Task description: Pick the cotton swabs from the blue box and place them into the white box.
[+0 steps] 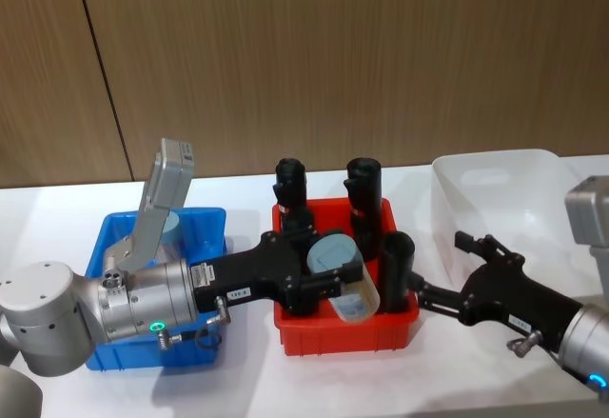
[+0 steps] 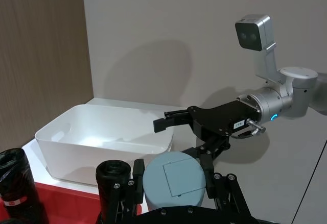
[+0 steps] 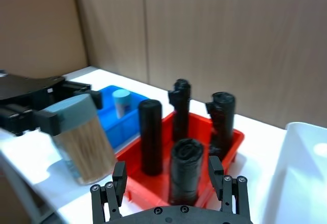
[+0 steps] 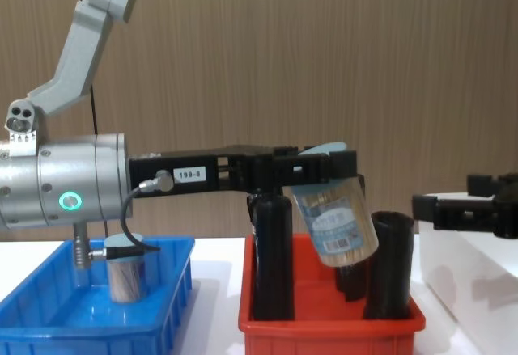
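Note:
My left gripper point(image 1: 331, 271) is shut on a tub of cotton swabs point(image 1: 348, 285), a clear cylinder with a pale blue lid. It holds the tub tilted in the air above the red bin point(image 1: 343, 338); the chest view shows the tub point(image 4: 336, 219) hanging over the bin's black cylinders. A second tub point(image 1: 171, 226) stands in the blue box point(image 1: 207, 237) at the left. The white box point(image 1: 495, 189) stands at the far right. My right gripper point(image 1: 445, 269) is open, between the red bin and the white box, holding nothing.
Several tall black cylinders point(image 4: 273, 259) stand upright in the red bin, right under and beside the held tub. A wooden wall closes the back of the white table point(image 1: 57, 209). My left arm's wrist crosses over the blue box's middle.

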Robot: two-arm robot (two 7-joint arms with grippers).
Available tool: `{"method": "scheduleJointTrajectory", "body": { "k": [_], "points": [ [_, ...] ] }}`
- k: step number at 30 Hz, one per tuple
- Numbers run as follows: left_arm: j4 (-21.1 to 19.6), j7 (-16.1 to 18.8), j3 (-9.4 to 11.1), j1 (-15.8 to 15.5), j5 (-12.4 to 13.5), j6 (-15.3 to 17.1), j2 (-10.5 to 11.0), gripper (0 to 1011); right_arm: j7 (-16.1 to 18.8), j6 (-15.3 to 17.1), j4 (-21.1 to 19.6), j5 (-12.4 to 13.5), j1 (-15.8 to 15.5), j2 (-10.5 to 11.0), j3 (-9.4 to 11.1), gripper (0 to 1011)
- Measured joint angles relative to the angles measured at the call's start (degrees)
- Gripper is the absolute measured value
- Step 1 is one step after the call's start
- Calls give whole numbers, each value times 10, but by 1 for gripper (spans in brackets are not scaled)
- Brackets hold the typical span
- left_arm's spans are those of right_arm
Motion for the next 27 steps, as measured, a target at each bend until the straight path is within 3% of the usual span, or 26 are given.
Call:
{"method": "scheduleJointTrajectory", "body": {
  "k": [14, 27],
  "points": [
    [0, -1, 0, 0, 0, 0, 0, 666, 89, 36, 6, 3, 26, 14, -3, 1002],
    [0, -1, 0, 0, 0, 0, 0, 665, 142, 53, 17, -24, 58, 0, -26, 1002]
  ]
}}
